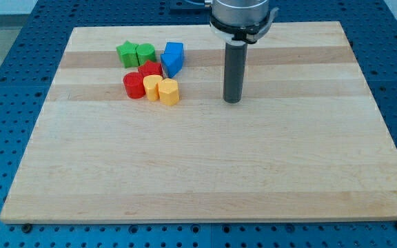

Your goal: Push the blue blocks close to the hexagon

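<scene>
My tip (233, 100) rests on the wooden board (205, 172), right of the block cluster and about 80 px from the nearest block. The blocks sit bunched at the view's upper left. The blue blocks (173, 58) stand together at the cluster's right side, looking like one or two pieces pressed close. Below them is the yellow hexagon (169, 91), with a yellow rounded block (151, 87) touching its left. A red star-like block (150, 69) and a red cylinder (134, 86) sit left of those. A green star (125, 53) and a green rounded block (145, 53) are at the top.
The board lies on a blue perforated table (5, 83). The arm's white and black mount (242, 17) hangs over the board's top edge above the rod.
</scene>
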You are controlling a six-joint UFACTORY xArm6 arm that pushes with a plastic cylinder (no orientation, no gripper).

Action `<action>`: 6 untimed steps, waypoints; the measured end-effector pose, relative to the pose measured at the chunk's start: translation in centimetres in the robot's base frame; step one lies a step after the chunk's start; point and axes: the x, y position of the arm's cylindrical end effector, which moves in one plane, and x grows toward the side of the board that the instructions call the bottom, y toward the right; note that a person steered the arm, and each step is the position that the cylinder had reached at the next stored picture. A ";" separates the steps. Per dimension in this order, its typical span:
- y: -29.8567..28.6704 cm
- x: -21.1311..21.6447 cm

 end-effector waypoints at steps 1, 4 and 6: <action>0.0 0.0; 0.0 -6.3; -3.8 -13.6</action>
